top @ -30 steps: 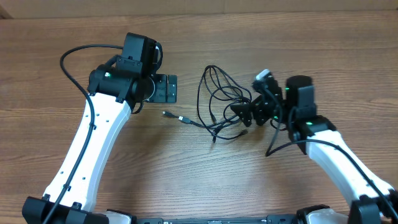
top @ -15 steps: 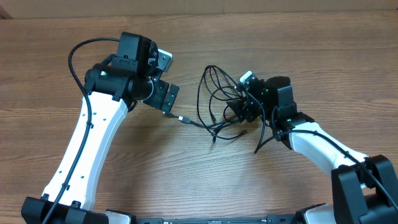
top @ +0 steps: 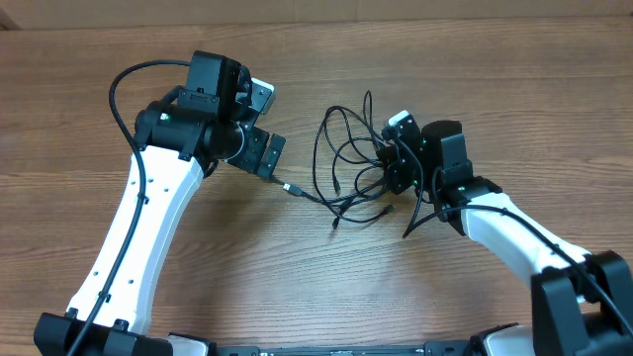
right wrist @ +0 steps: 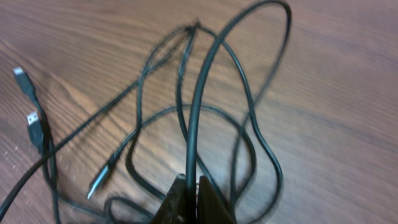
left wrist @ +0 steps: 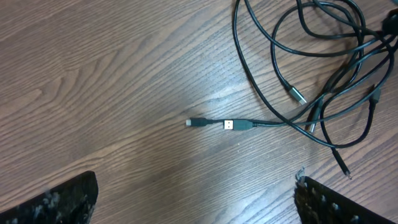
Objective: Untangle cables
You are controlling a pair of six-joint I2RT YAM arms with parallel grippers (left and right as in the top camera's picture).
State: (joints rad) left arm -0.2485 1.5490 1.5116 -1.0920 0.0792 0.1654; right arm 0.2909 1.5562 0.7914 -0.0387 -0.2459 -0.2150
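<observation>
The cables (top: 348, 163) lie as a loose black tangle on the wood between the two arms. One strand runs left out of the tangle and ends in two small plugs (left wrist: 214, 124) lying end to end. My left gripper (top: 269, 155) hovers just left of these plugs, open, its fingers (left wrist: 59, 200) wide apart with nothing held between them. At the tangle's right side, my right gripper (top: 392, 168) is shut on one cable strand (right wrist: 198, 106), which rises from between the fingertips (right wrist: 180, 196) in a tall loop. More plug ends (right wrist: 99, 180) lie loose on the wood.
The wooden table (top: 297, 267) carries nothing else. The thick black arm cables (top: 124, 84) arc over the left arm, and another (top: 420, 213) hangs beside the right arm.
My right gripper has moved down and closed on a strand. The left gripper swung closer to the plug ends, then held still.
</observation>
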